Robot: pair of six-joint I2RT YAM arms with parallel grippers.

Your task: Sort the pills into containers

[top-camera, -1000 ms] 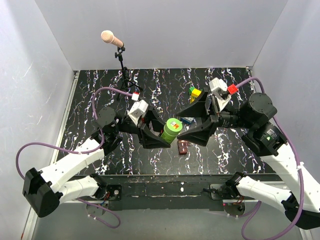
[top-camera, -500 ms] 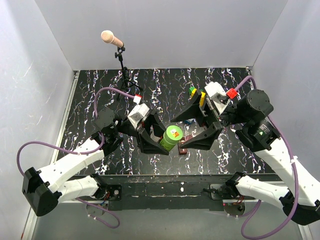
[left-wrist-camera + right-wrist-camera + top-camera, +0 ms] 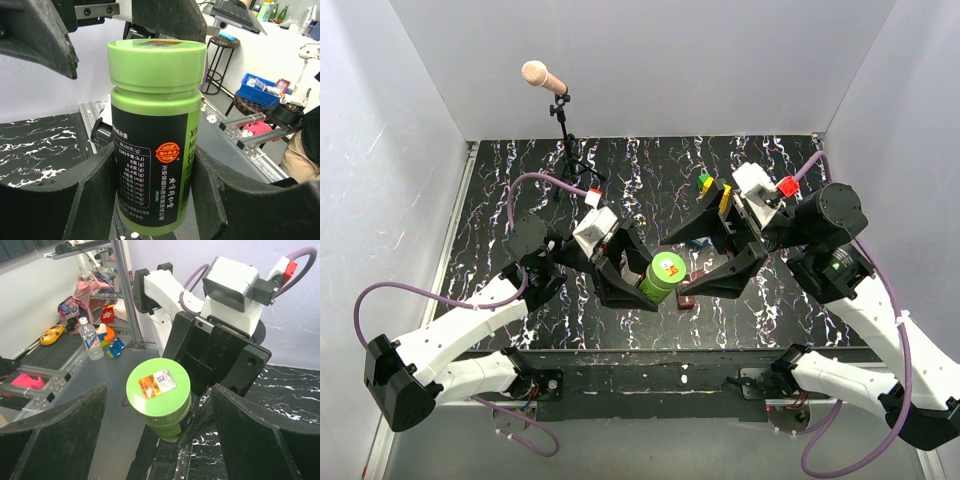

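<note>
A green bottle (image 3: 663, 277) with a black label (image 3: 150, 165) and its green cap (image 3: 159, 385) on is held tilted above the table. My left gripper (image 3: 648, 283) is shut on the bottle's body, one finger pressed to each side (image 3: 95, 190). My right gripper (image 3: 678, 267) is open and straddles the cap, with a clear gap on both sides (image 3: 160, 395). The dark red-brown box (image 3: 687, 298) lies on the table just below the right gripper's near finger, partly hidden. No pills show in any view.
A yellow, green and blue toy brick stack (image 3: 708, 186) stands behind the right gripper. A microphone (image 3: 544, 77) on a black stand (image 3: 566, 145) is at the back left. White walls enclose the black marbled table (image 3: 500, 190).
The left gripper carried the bottle slightly nearer. The right gripper swung in around the cap; in the last half second almost nothing moved.
</note>
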